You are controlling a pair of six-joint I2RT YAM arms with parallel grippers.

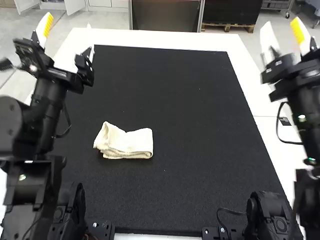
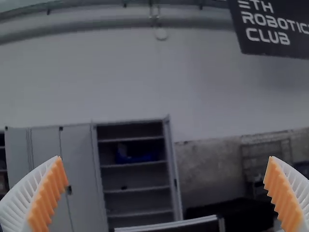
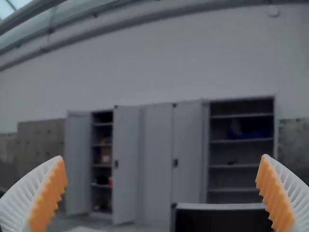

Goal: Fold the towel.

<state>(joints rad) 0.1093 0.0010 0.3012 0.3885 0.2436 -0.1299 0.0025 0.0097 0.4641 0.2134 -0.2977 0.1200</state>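
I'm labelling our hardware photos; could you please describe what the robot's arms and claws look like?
The left arm and right arm are black, with dark cables. The left claw and right claw each have two white, ribbed fingers faced with jagged orange pads.

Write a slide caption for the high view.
Folded cream towel on a black mat, between the left arm and right arm.

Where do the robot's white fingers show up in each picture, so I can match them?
High view: white fingers stick up near both upper corners, left and right.
Left wrist view: the left arm's fingers stand in the foreground, wide apart and facing each other.
Right wrist view: the right arm's fingers stand likewise.
Shared landmark: bright yellow-to-orange pads on the fingers.
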